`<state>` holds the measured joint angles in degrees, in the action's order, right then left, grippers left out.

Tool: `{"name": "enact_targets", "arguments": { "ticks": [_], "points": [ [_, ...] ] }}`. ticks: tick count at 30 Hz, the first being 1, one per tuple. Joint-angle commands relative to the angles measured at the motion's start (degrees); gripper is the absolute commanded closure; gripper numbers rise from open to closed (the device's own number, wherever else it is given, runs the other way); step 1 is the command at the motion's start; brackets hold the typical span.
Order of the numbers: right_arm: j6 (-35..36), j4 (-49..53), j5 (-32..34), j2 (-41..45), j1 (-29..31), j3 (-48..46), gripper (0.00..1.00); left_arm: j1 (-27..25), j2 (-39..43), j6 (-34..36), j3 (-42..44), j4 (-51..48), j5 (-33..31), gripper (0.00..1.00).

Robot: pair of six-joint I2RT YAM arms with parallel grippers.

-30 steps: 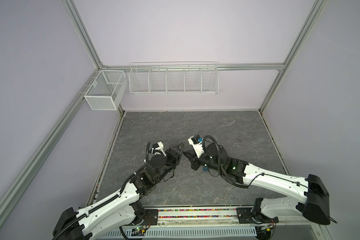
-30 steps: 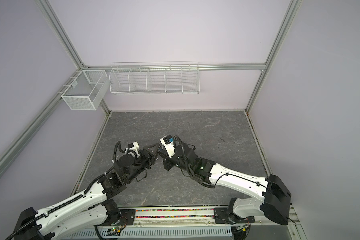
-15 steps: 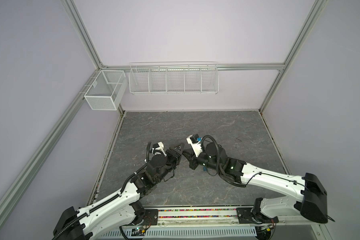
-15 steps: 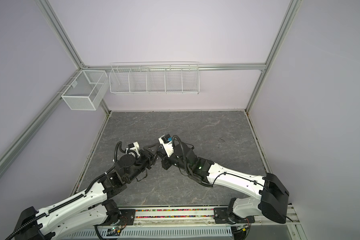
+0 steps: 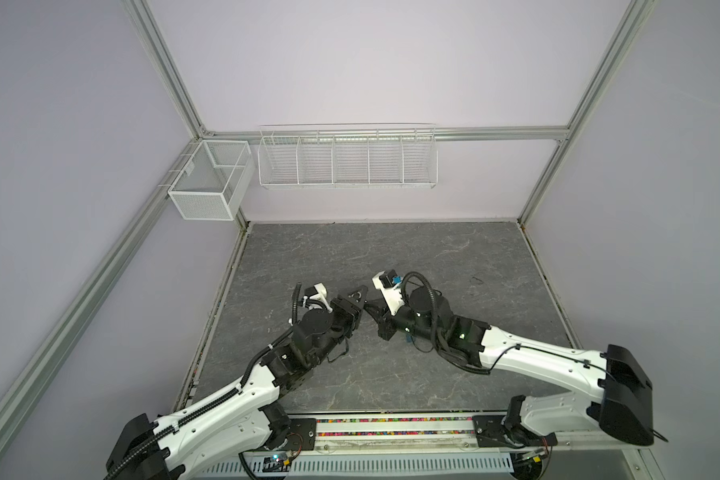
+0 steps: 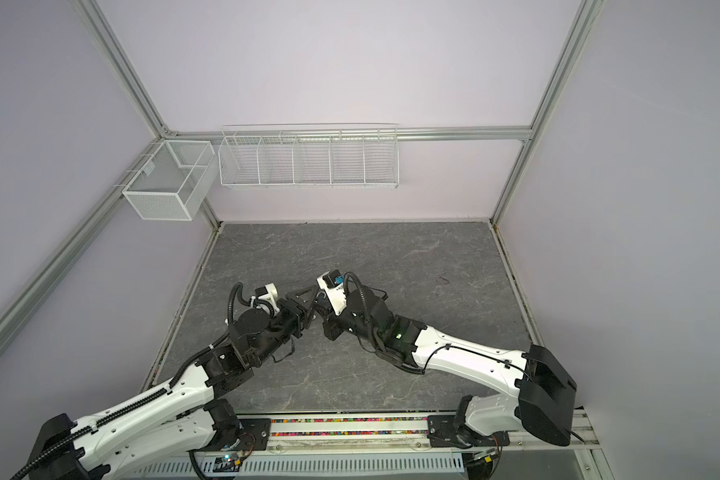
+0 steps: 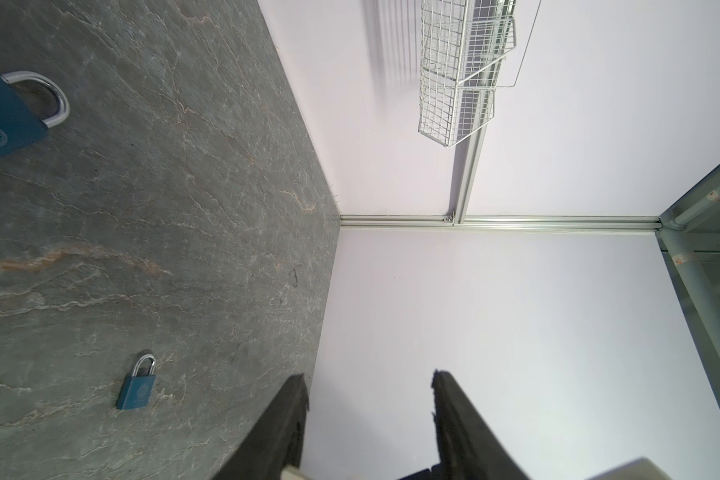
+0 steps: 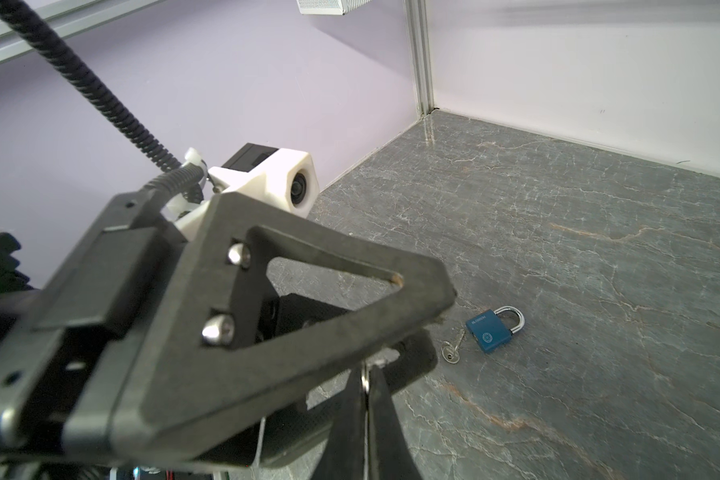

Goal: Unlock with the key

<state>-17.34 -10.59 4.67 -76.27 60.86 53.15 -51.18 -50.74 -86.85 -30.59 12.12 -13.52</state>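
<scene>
pinching a thin silver key (image 8: 365,382), right gripper (image 8: 365,372) faces the left gripper (image 7: 368,376), jaws spread, at its nine o'clock above the table (image 5: 391,257).

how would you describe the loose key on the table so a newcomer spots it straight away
On the grey stone-look tabletop, find the blue padlock lying flat in the right wrist view. The key lies just beside the padlock's body, at the end opposite its shackle. It is small, silver and round-headed, lying loose, unlike the silver piece pinched in the shut right tool.
</scene>
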Motion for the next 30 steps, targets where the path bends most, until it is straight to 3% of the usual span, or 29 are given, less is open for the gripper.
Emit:
{"name": "enact_targets", "arguments": {
  "ticks": [1,15,30],
  "points": [
    [0.6,-1.3,0.7,2.4,0.3,-1.4,0.94,-0.3,1.2,-1.0,0.2,0.0,-1.9,0.53],
    [1.1,-1.2,0.4,2.7,0.3,-1.8,0.94,-0.2,2.2,-1.0,0.3,-0.9,-2.8,0.68],
    [2.0,-0.7,0.9,3.0,0.2,-1.6,0.94,-0.2,2.6,-0.6,0.6,-1.8,-3.8,0.94]
  ]
}}
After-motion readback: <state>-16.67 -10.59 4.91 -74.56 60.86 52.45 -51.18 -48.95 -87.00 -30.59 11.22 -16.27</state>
